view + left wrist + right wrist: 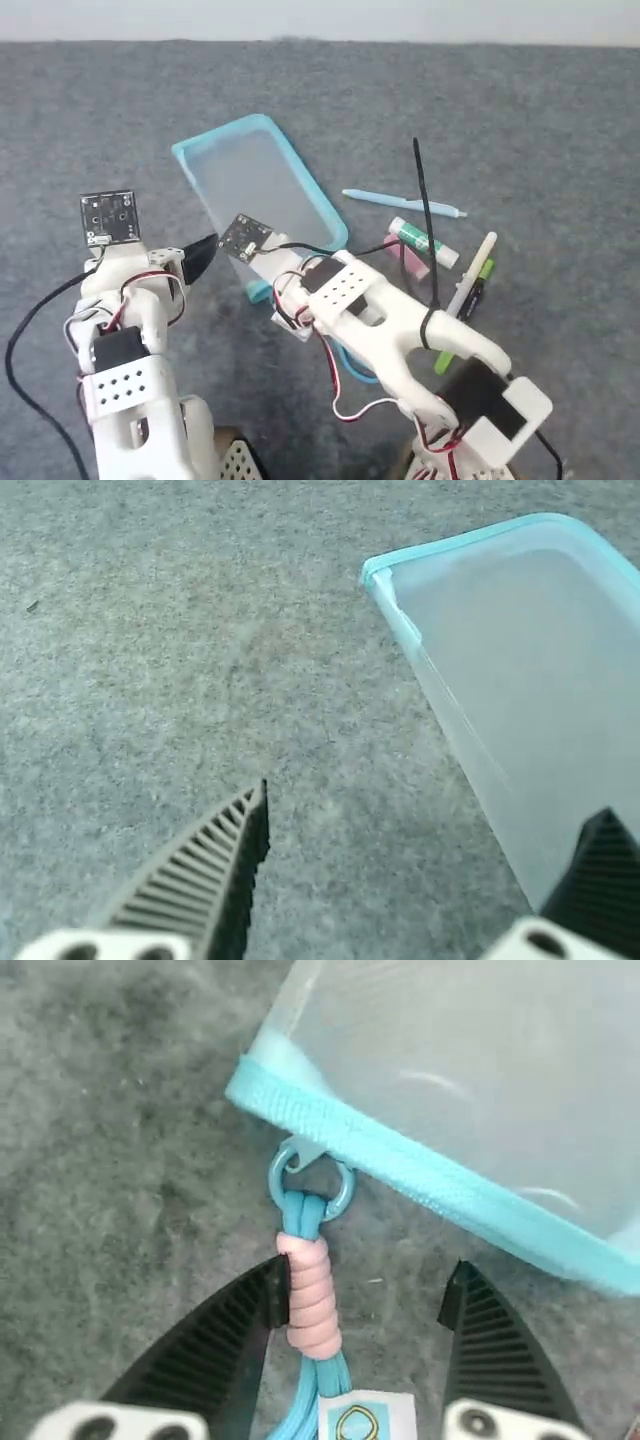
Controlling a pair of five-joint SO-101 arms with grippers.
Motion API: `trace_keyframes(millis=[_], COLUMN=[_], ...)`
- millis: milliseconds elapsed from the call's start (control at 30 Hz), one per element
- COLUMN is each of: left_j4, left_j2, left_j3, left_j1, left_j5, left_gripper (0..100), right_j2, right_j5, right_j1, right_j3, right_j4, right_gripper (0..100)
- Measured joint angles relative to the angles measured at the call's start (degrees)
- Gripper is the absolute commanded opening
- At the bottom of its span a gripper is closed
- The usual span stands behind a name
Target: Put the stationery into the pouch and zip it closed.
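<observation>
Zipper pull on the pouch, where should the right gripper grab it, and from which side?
Grip the pink wrap on the cord, next to the ring. It's the thickest part and lies between the open right gripper's fingers, so come from the cord's free end.

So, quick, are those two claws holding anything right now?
Left gripper: open, holding nothing, by the pouch.
Right gripper: open, fingers either side of the zip pull, not clamped on it.
</observation>
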Motion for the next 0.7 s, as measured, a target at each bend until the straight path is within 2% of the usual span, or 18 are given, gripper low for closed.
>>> trace_keyframes(millis=[100,267,333,500,700], left_j4=[0.0,0.0,0.0,0.0,0.0], left_j2=[0.0,0.0,0.0,0.0,0.0], left_j3=[0.0,0.0,0.0,0.0,0.0], left_j1=[1.3,1.2,1.1,1.3,1.3], left_j5=[0.0,0.0,0.0,0.0,0.0], left_gripper=[44,44,44,44,44], right_j2=[0.1,0.1,0.6,1.2,1.2], right_j5=[0.0,-0.1,-0.1,0.0,-0.2], right_j1=[0.0,0.0,0.0,0.4,0.1], right_j3=[-0.3,-0.3,-0.2,-0.2,-0.3], right_j4=[0.4,0.7,0.9,4.0,6.0], right_gripper=[21.6,5.0,2.0,4.1,16.4])
